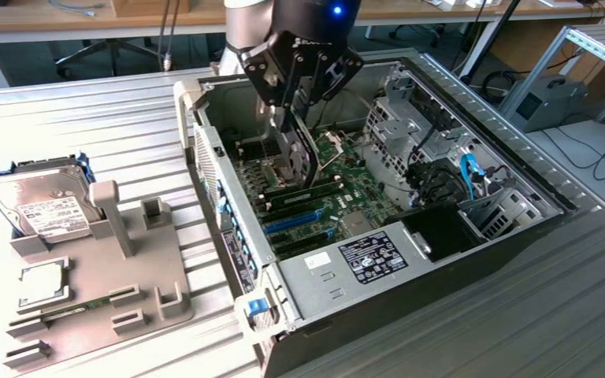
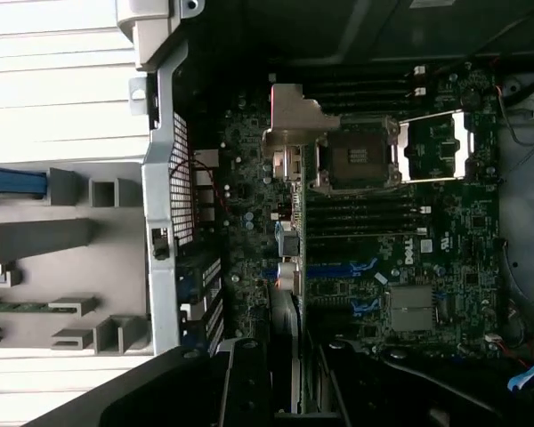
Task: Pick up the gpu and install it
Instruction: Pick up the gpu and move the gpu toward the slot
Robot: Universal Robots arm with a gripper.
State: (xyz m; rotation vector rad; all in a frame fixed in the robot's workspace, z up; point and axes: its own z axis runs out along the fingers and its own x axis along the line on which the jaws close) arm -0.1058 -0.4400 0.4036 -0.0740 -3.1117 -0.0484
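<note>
The gripper [image 1: 294, 118] hangs inside the open computer case [image 1: 205, 150], its fingers [image 2: 246, 378] pinching the gpu [image 1: 302, 161] by its upper edge. The black card stands on edge just below them, over the motherboard [image 1: 364, 193] and above the blue slots [image 1: 294, 224] — whether it touches one I cannot tell.

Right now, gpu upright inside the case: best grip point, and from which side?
Its upper long edge, from straight above, pinching the two flat faces, as the gripper holds it. The gpu stands on edge over the motherboard with its lower edge towards the slots, so the upper edge is probably the free one. The case walls likely block sideways approaches.
</note>
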